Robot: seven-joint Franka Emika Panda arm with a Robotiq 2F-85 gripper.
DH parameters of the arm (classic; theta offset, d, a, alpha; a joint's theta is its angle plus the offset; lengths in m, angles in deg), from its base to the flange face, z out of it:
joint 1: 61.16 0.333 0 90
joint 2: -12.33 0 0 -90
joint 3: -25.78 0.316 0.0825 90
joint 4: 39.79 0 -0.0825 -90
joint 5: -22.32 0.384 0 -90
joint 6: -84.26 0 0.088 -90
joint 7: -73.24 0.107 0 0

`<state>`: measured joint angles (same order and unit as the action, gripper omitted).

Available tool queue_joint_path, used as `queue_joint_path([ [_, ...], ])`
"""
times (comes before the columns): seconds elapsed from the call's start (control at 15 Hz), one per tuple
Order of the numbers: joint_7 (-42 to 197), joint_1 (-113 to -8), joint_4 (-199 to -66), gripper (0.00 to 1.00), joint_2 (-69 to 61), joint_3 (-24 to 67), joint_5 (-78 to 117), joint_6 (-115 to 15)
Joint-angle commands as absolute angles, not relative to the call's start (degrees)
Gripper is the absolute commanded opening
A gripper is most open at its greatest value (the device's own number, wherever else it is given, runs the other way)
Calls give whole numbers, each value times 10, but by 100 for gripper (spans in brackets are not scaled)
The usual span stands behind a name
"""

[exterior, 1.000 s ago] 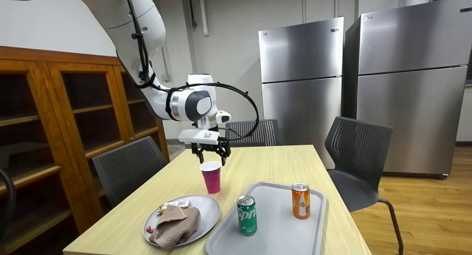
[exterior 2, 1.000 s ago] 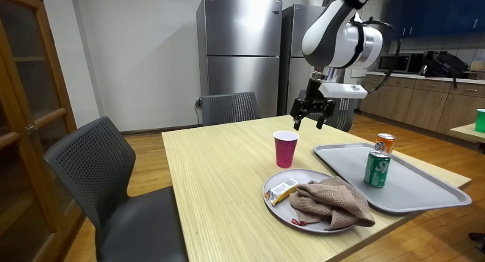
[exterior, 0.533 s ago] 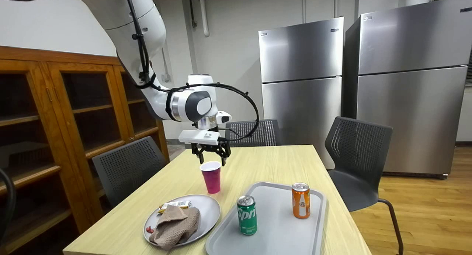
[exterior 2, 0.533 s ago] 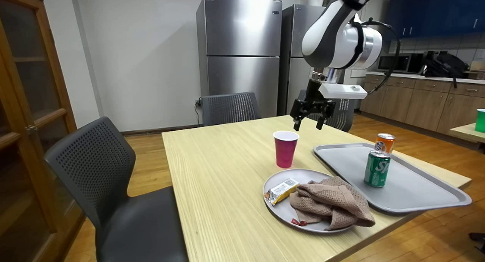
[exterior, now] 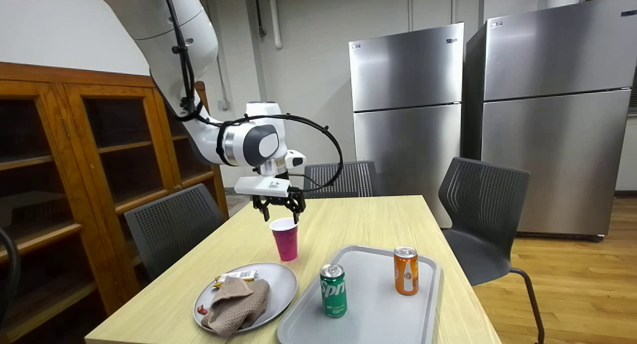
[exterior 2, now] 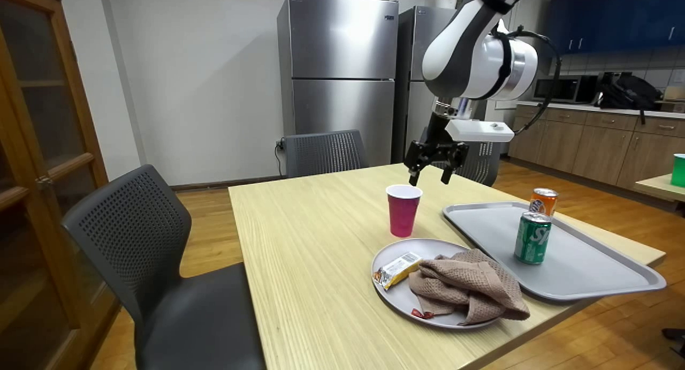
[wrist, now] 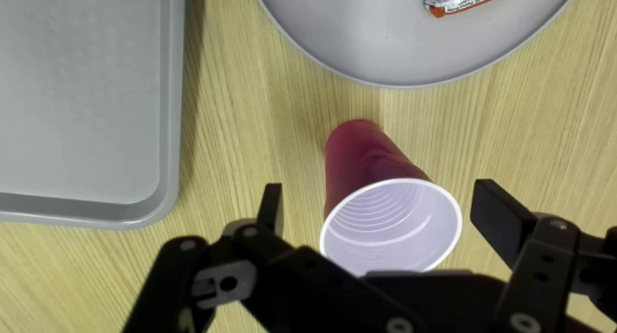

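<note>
Hovering with empty jaws spread wide, the gripper (exterior 2: 429, 180) has the upright cup (exterior 2: 403, 213) below it, seemingly slightly toward the plate (wrist: 347, 39).

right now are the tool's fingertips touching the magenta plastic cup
Apart: in the wrist view, bare wooden table shows between the magenta plastic cup and both fingertips of the tool.
</note>
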<state>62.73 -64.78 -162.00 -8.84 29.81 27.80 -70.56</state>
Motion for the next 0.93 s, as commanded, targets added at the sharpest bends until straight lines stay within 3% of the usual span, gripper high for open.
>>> queue_joint_path([
  [0.0, 673, -622, -1672, 100, -43, 292, 269, -745],
  [0.47, 799, -557, -1724, 100, 4, 252, 193, -739],
  [0.87, 867, -546, -1736, 100, -22, 275, 242, -764],
])
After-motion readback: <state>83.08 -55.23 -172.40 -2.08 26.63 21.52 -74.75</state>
